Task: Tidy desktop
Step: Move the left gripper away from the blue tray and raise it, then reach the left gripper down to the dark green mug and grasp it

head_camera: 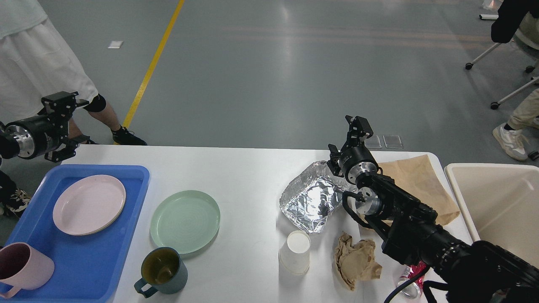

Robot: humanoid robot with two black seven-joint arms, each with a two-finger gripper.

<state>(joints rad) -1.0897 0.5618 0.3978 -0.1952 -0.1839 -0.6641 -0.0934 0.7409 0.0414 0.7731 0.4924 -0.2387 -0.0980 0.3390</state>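
The white desk (248, 168) fills the lower part of the head view. The left tool (78, 122) hangs open and empty above the desk's far left corner, just beyond the blue tray (134, 198) holding a pink plate (89, 204) and pink mug (21, 267). The right tool (343, 132) hangs open and empty over the far right part, above a foil tray (309, 202) and beside a brown paper bag (421, 181). A green plate (185, 221), dark mug (162, 269), paper cup (295, 251) and crumpled paper (356, 261) lie nearer.
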